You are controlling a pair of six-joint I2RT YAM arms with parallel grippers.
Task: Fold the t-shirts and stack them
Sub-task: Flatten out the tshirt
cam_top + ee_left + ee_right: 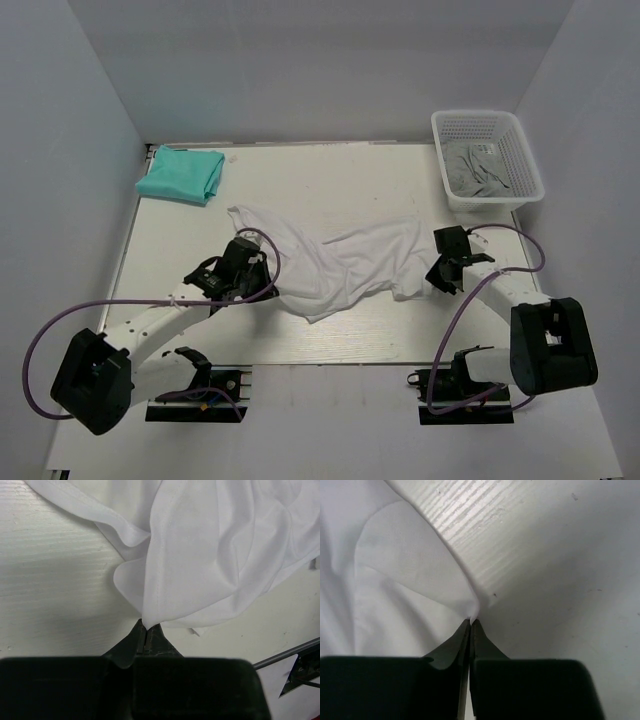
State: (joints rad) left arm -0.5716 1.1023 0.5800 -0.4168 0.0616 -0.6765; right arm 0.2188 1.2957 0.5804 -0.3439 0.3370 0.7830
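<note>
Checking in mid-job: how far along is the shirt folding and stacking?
Done: the teal t-shirt lies folded at the far left corner. In hand: the white t-shirt lies crumpled mid-table, the left gripper and the right gripper each shut on an edge of it. Left: fold it and stack it with the teal one. Grey cloth in the basket may be more shirts; I cannot tell.

Left arm (pixel 150 323): white links, bulky black joint housing near base, black wrist block. Right arm (pixel 495 290): same build. Thin purple cable (pixel 120 301) loops along each arm. Black base plates (pixel 195 405) underneath. Left gripper (pixel 146 628), right gripper (pixel 471 622): dark matte fingers tapering to thin wedge tips.
</note>
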